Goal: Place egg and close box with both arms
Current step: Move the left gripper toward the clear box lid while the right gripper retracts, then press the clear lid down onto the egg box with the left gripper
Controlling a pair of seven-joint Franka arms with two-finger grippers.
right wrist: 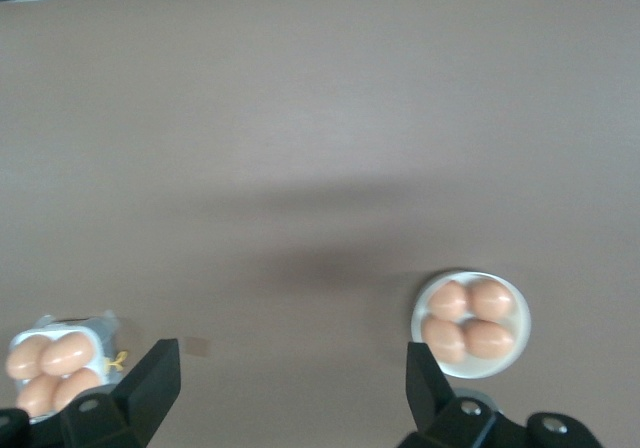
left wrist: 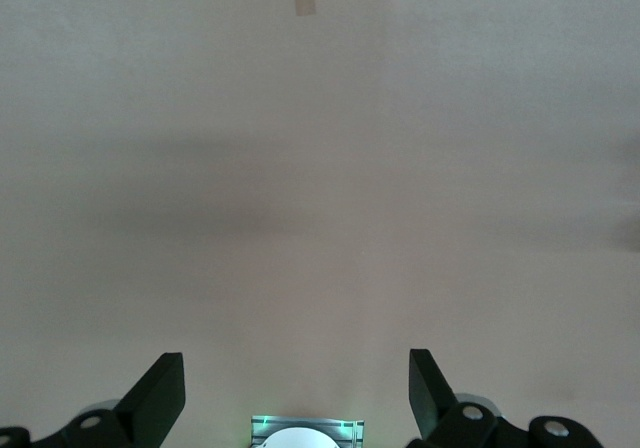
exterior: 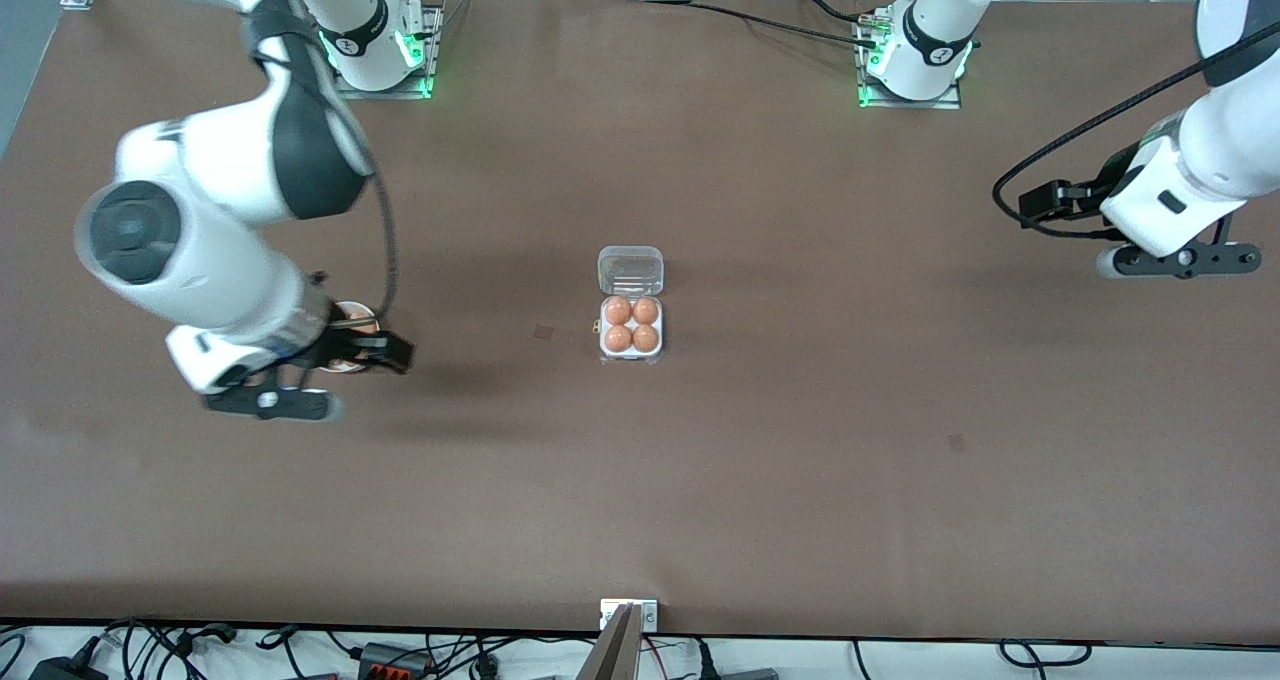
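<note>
1. Clear plastic lid (exterior: pixel 630 270) stands open on the box (exterior: pixel 631 343); box sits mid-table, about midway between the two arm bases; lid on the edge farther from the front camera; all four cells hold brown eggs (exterior: pixel 631 324).
2. Right gripper (exterior: pixel 335 352) hangs over the white bowl (right wrist: pixel 471 324), toward the right arm's end of the table from the box; right wrist view shows fingers (right wrist: pixel 150 388) spread wide with nothing between them; bowl holds four eggs.
3. Left gripper (left wrist: pixel 297 388) hangs over bare brown table (exterior: pixel 800 440), well apart from the box toward the left arm's end; fingers wide apart, empty; left arm is moving.
4. Key relation: hinge line runs along the table's length, so the lid has to swing down toward the front camera onto the tray; right gripper is nearer to the box than the left one; box lies sideways from both, between them.
5. Judgement: egg placing looks complete since no cell is free; closing not yet done; the left gripper needs to travel in to the box.
</note>
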